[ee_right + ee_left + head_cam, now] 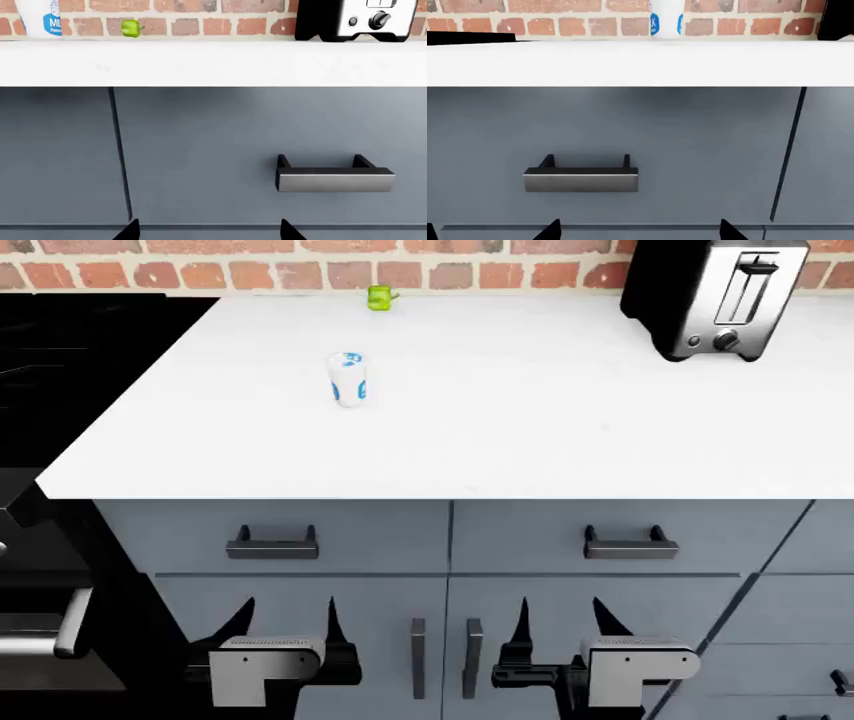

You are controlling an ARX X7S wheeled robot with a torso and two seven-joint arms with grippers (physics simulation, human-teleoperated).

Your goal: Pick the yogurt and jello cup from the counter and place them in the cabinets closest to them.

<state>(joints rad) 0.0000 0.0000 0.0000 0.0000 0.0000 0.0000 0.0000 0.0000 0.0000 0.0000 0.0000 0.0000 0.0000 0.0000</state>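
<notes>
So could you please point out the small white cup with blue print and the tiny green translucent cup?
Small white blue-printed yogurt cup (347, 378), head view, its side wall.
Tiny green translucent jello cup (382, 298), head view, its body.

Blue "MIL…" on the yogurt (41, 19)

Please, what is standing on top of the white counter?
On the counter stand the yogurt, the jello cup near the brick wall, and a toaster at the back right. Nothing is stacked on them. Drawer contents below are hidden.
</notes>
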